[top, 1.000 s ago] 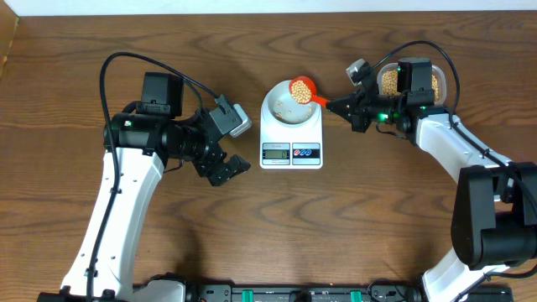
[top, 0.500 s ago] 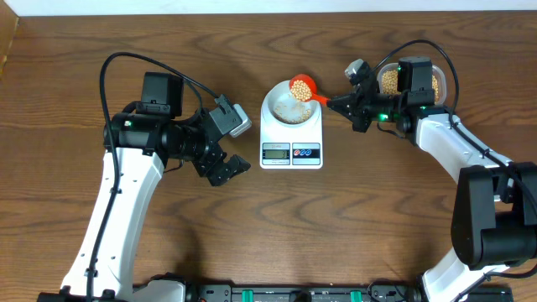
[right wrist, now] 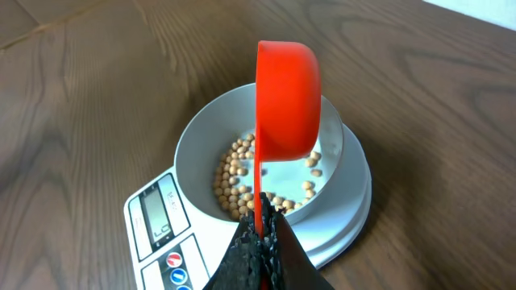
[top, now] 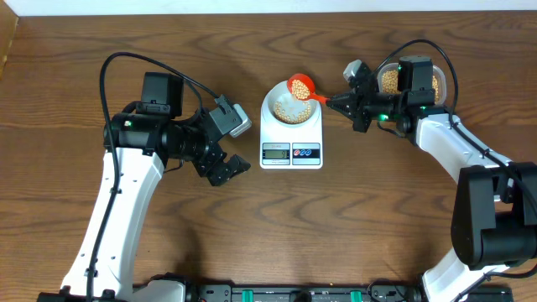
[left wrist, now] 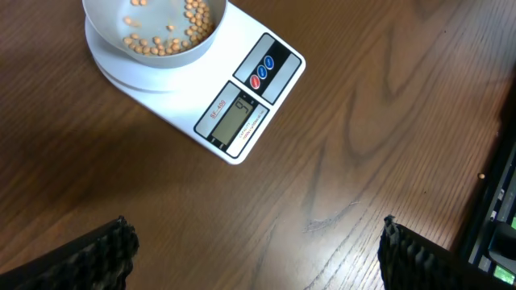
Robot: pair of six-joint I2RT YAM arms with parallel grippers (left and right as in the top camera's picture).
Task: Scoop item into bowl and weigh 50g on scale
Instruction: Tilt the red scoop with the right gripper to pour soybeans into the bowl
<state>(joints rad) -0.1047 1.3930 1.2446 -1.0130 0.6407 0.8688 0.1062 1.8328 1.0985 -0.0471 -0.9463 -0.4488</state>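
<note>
The white scale (top: 291,152) stands at the table's middle back, and the pale bowl (top: 278,104) rests on it. Tan beans (top: 290,110) lie in the bowl. My right gripper (top: 334,101) is shut on the handle of a red scoop (top: 300,85), which is rolled onto its side over the bowl's back right rim. In the right wrist view the scoop (right wrist: 286,101) hangs over the bowl (right wrist: 193,145) and its beans (right wrist: 238,173). My left gripper (top: 228,170) is open and holds nothing, left of the scale. Its view shows the scale (left wrist: 242,105) and bowl (left wrist: 153,60).
A clear tub (top: 440,81) holding more beans sits at the back right, partly behind the right wrist. A black equipment bar (top: 285,294) runs along the table's front edge. One stray bean (left wrist: 481,176) lies on the wood near that bar.
The red scoop has rolled over on its side above the bowl, and more beans now lie in the bowl. The left arm has not moved.
</note>
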